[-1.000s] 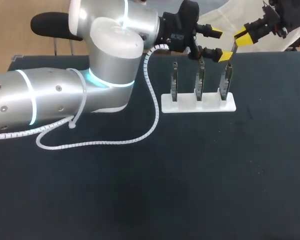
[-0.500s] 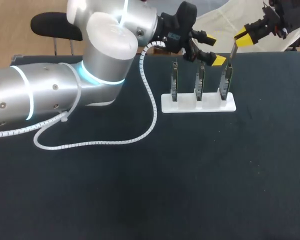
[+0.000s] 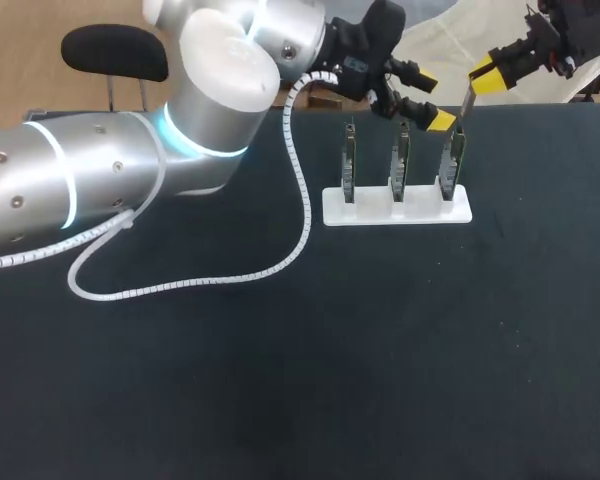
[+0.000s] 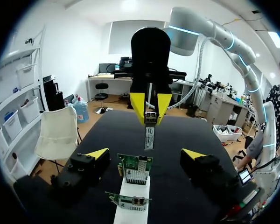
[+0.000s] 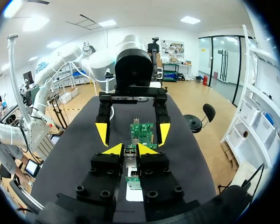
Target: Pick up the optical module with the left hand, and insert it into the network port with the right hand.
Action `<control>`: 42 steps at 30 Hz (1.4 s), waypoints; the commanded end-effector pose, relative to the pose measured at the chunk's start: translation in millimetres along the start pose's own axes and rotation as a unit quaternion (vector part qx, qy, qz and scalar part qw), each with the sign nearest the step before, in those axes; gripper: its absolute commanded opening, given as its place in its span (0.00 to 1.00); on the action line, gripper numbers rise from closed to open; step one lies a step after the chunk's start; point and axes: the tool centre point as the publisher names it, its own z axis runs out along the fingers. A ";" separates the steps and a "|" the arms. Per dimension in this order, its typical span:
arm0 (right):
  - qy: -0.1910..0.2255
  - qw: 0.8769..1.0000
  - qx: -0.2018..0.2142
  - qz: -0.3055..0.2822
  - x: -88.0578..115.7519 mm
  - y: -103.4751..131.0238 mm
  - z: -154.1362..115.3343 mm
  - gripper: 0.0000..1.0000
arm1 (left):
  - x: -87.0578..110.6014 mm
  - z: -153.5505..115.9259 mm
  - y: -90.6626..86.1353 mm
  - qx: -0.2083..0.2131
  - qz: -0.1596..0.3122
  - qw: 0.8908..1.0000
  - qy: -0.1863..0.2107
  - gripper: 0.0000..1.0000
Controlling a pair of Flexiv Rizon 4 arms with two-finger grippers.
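Observation:
The optical module [image 3: 466, 102], a thin silver bar, hangs from my right gripper [image 3: 485, 78], which is shut on it above the table's far right edge. In the right wrist view the module [image 5: 130, 157] sits between the closed yellow tips of that gripper [image 5: 130, 149]. My left gripper [image 3: 433, 99] stands wide open, holding nothing, just behind the right-hand circuit board [image 3: 450, 162]. In the left wrist view the open fingers [image 4: 97, 153] flank a green board with a network port [image 4: 136, 169], and the module [image 4: 149, 135] hangs ahead of them.
A white stand [image 3: 397, 207] holds three upright circuit boards in a row at the table's far middle. A white coiled cable [image 3: 280, 265] trails from my left arm across the dark tabletop [image 3: 380, 350].
My left arm has turned and its elbow has swung up and back; its open gripper has come down a little. The right gripper and the module have not moved.

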 end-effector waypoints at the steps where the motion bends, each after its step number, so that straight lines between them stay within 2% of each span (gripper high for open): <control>1: 0.000 1.000 0.001 -0.001 0.0 1.0 0.2 0.00 | 0.0 3.2 4.5 0.009 -0.002 1.000 0.006 1.00; 26: 0.004 1.000 0.001 -0.001 2.1 1.5 0.1 0.00 | 0.2 6.3 3.1 0.020 0.006 1.000 -0.005 1.00; 42: 0.031 1.000 -0.004 -0.004 13.1 -2.3 6.9 0.00 | 0.2 6.3 3.1 0.020 0.006 1.000 -0.005 1.00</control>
